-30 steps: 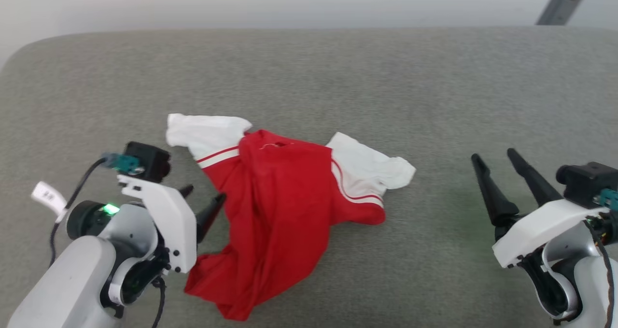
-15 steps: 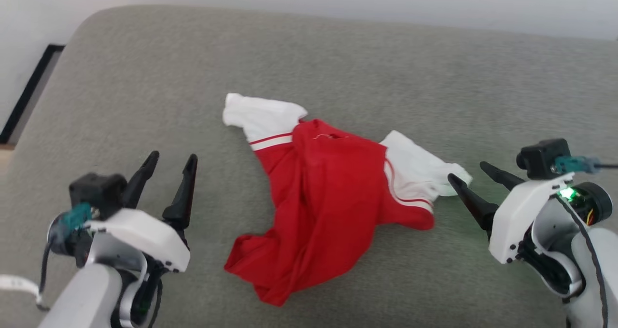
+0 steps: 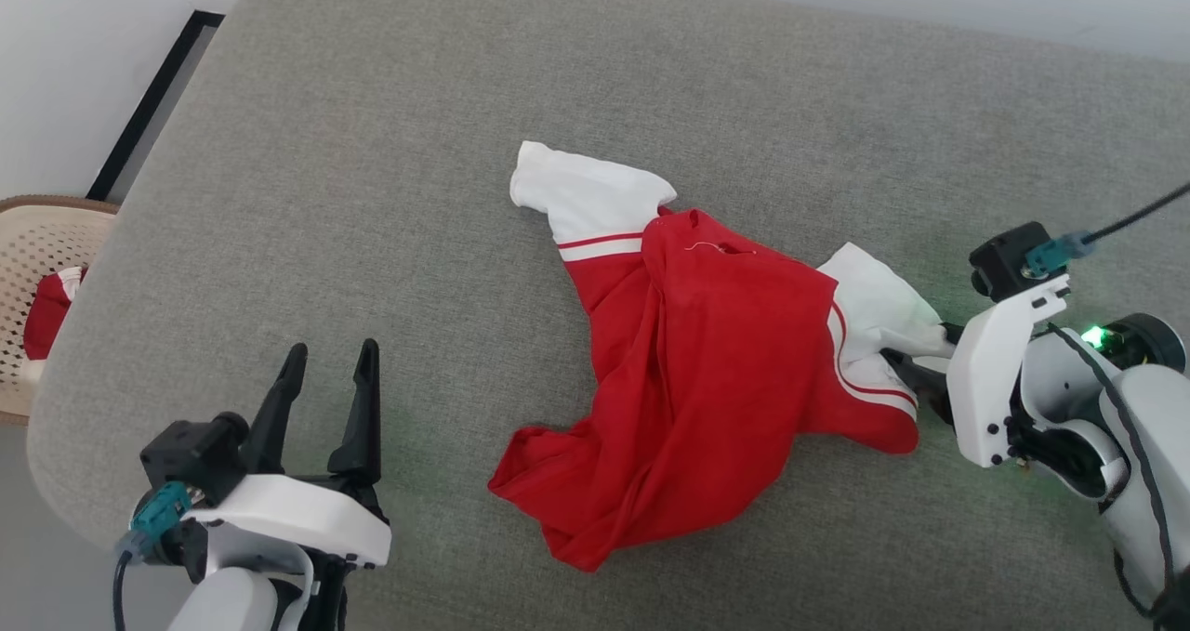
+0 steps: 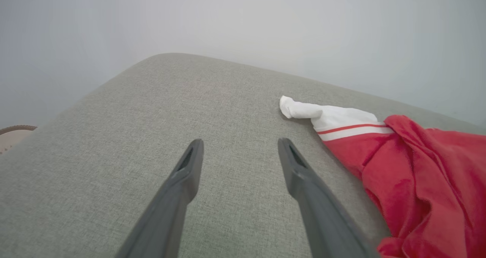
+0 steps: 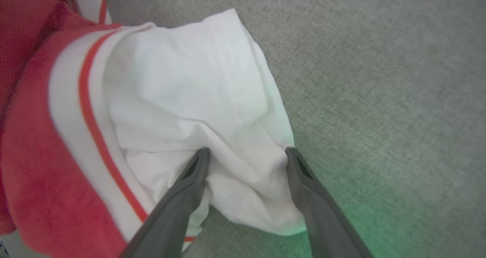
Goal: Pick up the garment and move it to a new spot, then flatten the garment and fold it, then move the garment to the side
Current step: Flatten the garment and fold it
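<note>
The red shirt lies crumpled near the middle of the grey cushion, its body bunched in folds and its two white sleeves sticking out on either side, so nothing has been flattened or folded yet. By the look of it, the step in hand is the very first one, getting hold of the shirt to spread it flat. The right claw is spread wide with its fingers planted against the near sleeve, a ridge of white cloth humped up between them. It is pinching nothing yet. From the head view its tips are partly buried in the fabric, so it is hard to say whether one finger has slipped under the cloth or both merely press on top. The left claw is spread too, hanging empty over bare cushion well apart from the shirt, with the far sleeve off ahead and to its right. A woven basket with something red in it sits beyond the cushion's left edge, clear of the work. The next move likely calls for the right fingers to close firmly on that ridge of sleeve before any pull. A thin pinch of loose cloth could slide out, and the left claw would probably have to cross to the other sleeve or the hem if the shirt is to lie flat.
</note>
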You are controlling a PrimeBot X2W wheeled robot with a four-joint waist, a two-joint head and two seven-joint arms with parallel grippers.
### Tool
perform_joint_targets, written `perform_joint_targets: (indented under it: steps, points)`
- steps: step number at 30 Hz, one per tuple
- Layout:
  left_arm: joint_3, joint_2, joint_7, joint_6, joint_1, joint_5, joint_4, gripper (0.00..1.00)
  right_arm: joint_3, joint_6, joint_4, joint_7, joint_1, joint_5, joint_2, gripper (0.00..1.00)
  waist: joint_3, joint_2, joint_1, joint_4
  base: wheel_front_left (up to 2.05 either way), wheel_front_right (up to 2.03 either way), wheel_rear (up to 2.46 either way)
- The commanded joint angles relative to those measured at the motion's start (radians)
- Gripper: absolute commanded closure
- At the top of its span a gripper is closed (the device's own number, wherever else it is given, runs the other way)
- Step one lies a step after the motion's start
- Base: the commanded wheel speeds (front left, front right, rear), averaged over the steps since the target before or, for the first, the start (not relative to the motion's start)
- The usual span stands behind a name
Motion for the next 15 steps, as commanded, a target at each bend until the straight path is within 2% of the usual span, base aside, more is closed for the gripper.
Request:
perform_joint_targets:
  steps: [1,3,5,9,15]
  points:
    - [0.011,-0.011,-0.007,-0.01,0.015,0.006,-0.002,0.0,0.033,-0.001,0.042,0.017,0.003,0.008,0.005,0.0,0.005,0.0,0.0,0.006,0.0,0.0,0.0]
    - [0.033,-0.023,-0.008,-0.014,0.02,0.013,-0.001,0.0,0.076,-0.001,0.082,0.031,-0.016,0.012,0.004,0.0,0.007,0.0,0.0,0.009,0.0,0.0,0.0]
    - [0.064,-0.045,-0.009,-0.026,0.027,0.025,-0.016,0.0,0.102,-0.001,0.115,0.025,-0.036,0.025,0.007,1.0,0.008,0.0,0.0,0.008,0.0,0.0,0.0]
    - [0.116,-0.08,-0.01,-0.048,0.048,0.06,-0.036,0.0,0.118,-0.001,0.127,-0.004,-0.082,0.05,-0.011,1.0,0.007,0.0,0.0,-0.004,0.0,0.0,0.0]
    - [0.176,-0.116,-0.01,-0.084,0.075,0.107,-0.049,0.0,0.092,-0.002,0.061,-0.004,-0.131,0.1,-0.12,1.0,0.001,0.0,0.0,-0.035,0.0,0.0,0.0]
